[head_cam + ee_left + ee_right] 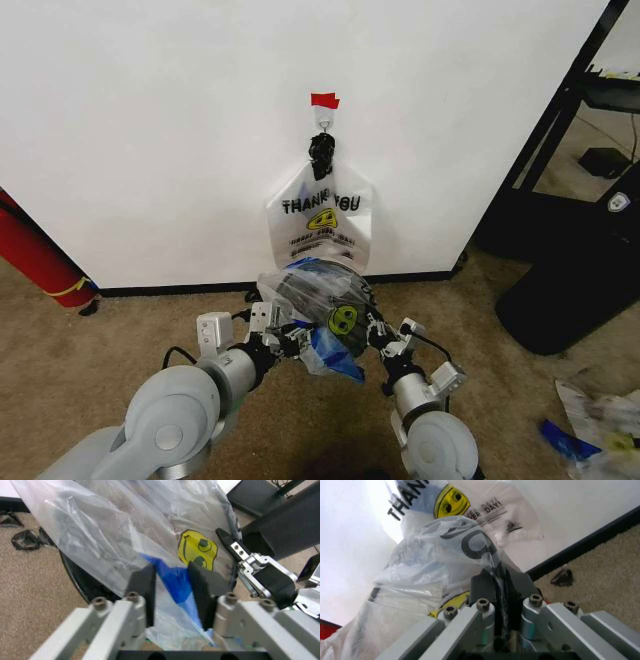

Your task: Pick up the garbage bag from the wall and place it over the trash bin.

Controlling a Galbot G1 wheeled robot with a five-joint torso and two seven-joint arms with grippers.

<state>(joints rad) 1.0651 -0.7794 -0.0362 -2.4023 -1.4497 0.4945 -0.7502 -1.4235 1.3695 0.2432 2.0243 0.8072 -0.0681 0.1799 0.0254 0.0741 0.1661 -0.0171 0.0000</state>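
The garbage bag is draped over the trash bin, on the carpet just before the wall. The left end effector is closing on the bag's blue edge at the left near side. The right end effector is pressed together on clear film at the right side. A second printed bag hangs on the wall hook below red tape, directly behind.
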